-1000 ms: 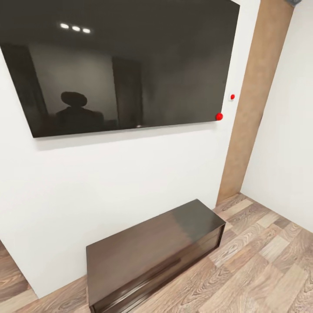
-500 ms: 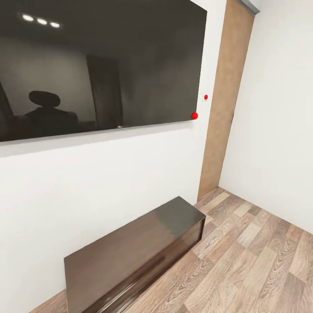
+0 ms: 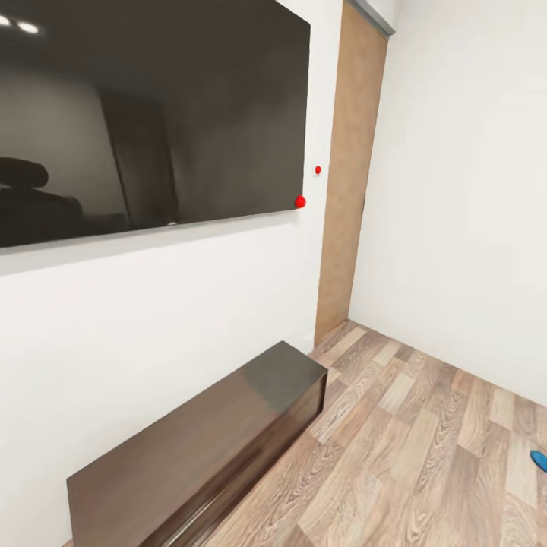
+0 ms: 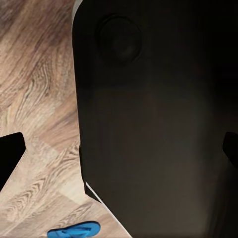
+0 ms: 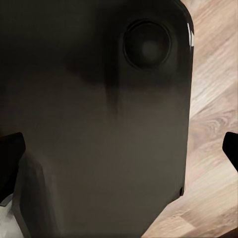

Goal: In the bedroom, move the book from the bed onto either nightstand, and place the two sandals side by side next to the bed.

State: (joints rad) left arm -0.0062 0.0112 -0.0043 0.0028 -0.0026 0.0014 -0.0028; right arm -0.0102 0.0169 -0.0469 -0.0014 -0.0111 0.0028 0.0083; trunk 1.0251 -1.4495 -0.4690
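Observation:
A blue sandal (image 4: 74, 231) lies on the wood-plank floor in the left wrist view, beside the robot's black base (image 4: 148, 124). A sliver of a blue sandal (image 3: 539, 460) peeks in at the right edge of the head view. My left gripper (image 4: 119, 151) hangs open over the base, one dark fingertip (image 4: 10, 154) at each side of its view. My right gripper (image 5: 119, 153) is open too, with its fingertips (image 5: 231, 147) wide apart above the base. The book, bed and nightstand are out of view.
A large black TV (image 3: 144, 114) hangs on the white wall. Below it stands a long dark-brown TV cabinet (image 3: 197, 433). A brown wooden door (image 3: 346, 175) sits in the corner, with open plank floor (image 3: 425, 441) to the right.
The head camera has turned right: TV, cabinet and door have slid left in the picture, and a blue sandal tip has come into view at the right edge.

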